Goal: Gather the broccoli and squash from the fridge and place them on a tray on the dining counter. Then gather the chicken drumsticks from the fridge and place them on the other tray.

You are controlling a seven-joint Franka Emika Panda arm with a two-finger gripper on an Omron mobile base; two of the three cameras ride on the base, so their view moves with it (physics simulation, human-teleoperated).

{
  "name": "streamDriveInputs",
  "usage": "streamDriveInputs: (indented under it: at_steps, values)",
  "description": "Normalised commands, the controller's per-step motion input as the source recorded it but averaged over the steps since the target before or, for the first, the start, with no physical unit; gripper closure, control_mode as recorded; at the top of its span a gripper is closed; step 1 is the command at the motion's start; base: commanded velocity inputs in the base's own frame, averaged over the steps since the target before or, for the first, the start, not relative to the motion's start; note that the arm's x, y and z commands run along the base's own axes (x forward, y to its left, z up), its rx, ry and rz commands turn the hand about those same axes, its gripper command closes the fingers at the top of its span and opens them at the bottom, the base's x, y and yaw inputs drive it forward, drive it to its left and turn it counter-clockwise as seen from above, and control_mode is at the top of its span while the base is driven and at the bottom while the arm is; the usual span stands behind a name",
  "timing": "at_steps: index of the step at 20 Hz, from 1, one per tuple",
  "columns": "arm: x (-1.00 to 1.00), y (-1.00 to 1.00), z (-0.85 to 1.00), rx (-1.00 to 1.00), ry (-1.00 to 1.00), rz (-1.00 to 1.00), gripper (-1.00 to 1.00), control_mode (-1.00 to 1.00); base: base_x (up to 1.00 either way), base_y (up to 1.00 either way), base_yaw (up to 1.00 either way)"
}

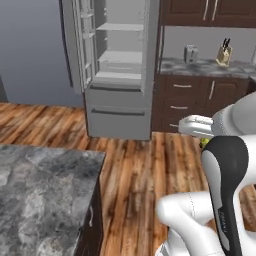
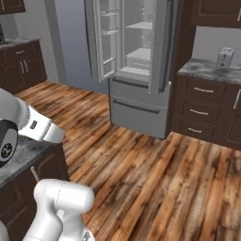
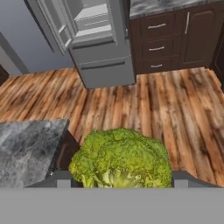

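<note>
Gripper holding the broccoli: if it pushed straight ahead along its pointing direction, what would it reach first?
Probably the wood floor between the dining counter and the fridge; the gripper, shut on the broccoli, has nothing else ahead. Depth is uncertain.

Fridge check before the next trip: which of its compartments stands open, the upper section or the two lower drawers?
The upper section of the fridge: its doors are swung wide, baring white shelves. Both lower drawers sit flush and shut.

- Broccoli (image 3: 120,158): lumpy green head, pale stalks underneath, seated between the gripper (image 3: 119,180) fingertips.
- Fridge (image 1: 120,70): grey, upper doors open, shelves bare, both lower drawers closed.
- Dining counter (image 1: 40,195): grey marbled corner.
</note>
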Motion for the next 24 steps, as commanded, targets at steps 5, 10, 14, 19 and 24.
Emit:
streamDriveInputs:
  at_steps: [5,10,14,19,24]
  values:
    - [0.00,0.00,0.00,0.00,0.00,0.00,1.00,1.00,-1.00,0.00,-0.22]
    - [0.00,0.00,0.00,0.00,0.00,0.00,1.00,1.00,-1.00,0.00,-0.25]
    - [0.00,0.00,0.00,0.00,0.00,0.00,1.00,1.00,-1.00,-0.04,-0.29]
    - [0.00,0.00,0.00,0.00,0.00,0.00,1.00,1.00,-1.00,-0.16,-0.24]
    - [0.00,0.00,0.00,0.00,0.00,0.00,1.00,1.00,-1.00,-0.47,-0.18]
